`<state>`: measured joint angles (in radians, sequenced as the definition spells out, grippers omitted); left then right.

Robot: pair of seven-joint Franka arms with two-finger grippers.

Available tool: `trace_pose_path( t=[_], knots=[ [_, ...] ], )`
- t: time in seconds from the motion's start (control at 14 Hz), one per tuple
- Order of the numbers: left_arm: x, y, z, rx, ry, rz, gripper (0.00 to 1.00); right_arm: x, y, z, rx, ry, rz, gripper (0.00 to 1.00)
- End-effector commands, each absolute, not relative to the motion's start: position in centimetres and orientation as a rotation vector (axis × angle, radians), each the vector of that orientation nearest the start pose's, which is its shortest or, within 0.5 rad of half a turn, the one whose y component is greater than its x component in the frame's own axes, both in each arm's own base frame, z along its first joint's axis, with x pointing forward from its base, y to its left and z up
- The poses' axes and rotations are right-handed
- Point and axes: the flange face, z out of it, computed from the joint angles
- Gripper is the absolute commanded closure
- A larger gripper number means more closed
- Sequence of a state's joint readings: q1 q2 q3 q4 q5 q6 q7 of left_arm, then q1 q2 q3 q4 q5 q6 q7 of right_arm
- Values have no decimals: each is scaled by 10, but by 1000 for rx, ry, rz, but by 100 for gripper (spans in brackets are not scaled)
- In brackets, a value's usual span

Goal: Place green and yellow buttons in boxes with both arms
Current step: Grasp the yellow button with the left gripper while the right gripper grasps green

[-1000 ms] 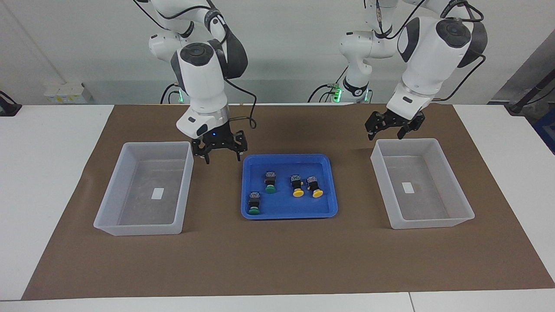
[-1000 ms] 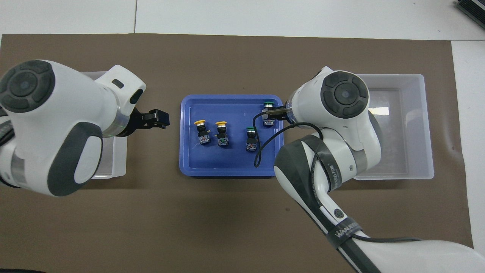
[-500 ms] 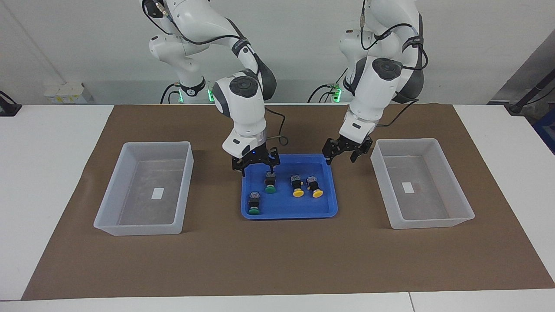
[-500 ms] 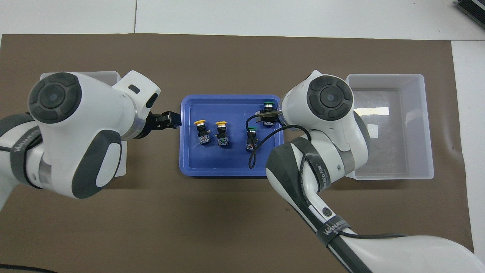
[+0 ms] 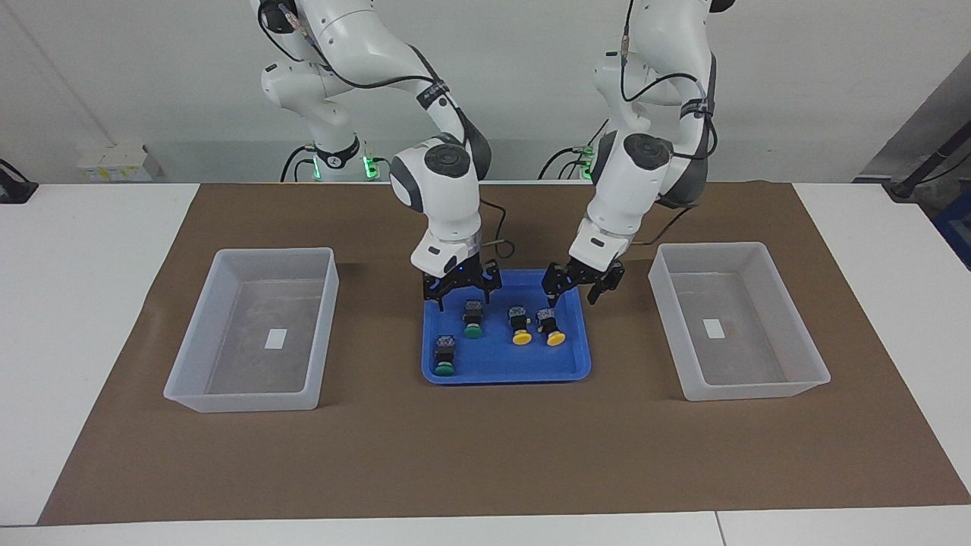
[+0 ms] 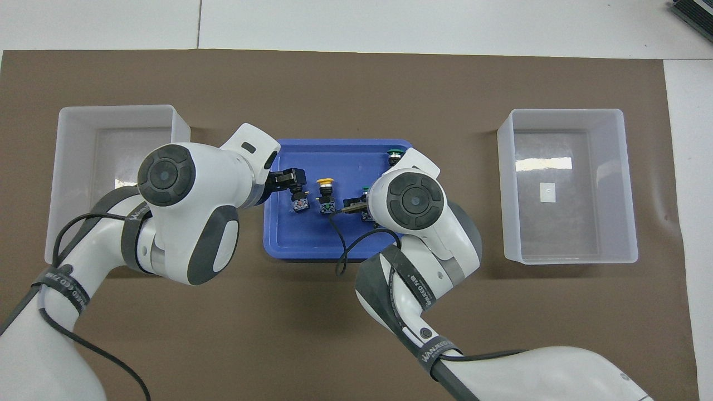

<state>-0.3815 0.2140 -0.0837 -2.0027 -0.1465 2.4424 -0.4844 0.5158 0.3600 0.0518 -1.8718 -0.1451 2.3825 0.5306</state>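
Sitting empty on the brown-papered counter [image 5: 485, 455], the translucent plastic box [image 5: 254, 330] at the right arm's end shows nothing sorted yet. Beside it, the right hand [image 5: 461, 291] hangs spread and empty over the glossy blue tray [image 5: 507, 373], where all four buttons lie — two green-capped buttons [image 5: 460, 337], two yellow-capped buttons [image 5: 537, 326], blocky black bodies. Over the yellows, the left hand [image 5: 581, 284] is likewise open, holding nothing; the other box [image 5: 736, 322] is bare too.
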Motion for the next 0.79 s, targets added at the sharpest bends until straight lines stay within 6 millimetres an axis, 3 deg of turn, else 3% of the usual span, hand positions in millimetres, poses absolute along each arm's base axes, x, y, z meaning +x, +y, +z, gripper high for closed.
trace_pose_path(
  t=[0.0,0.21,0.29,0.43,0.5,0.57,0.64,0.71],
  knots=[
    [550,-281,355,-3351,-221,-247,9,539,358,315,-3130,-156,-324,0],
    [551,-293,331,-3355,-207,-269,10,539,363,305,-3121,-152,-340,1],
    [551,-294,328,-3356,-201,-277,10,539,362,305,-3123,-148,-336,5],
    [551,-294,324,-3353,-191,-266,13,532,358,298,-3136,-151,-312,33],
    [551,-293,322,-3351,-186,-258,13,529,358,294,-3143,-142,-299,56],
    [551,-293,321,-3350,-181,-254,14,522,363,292,-3143,-131,-293,90],
    [550,-292,318,-3348,-176,-248,15,521,364,292,-3145,-118,-294,100],
    [550,-292,314,-3346,-166,-239,17,521,363,296,-3146,-116,-301,100]
  ],
)
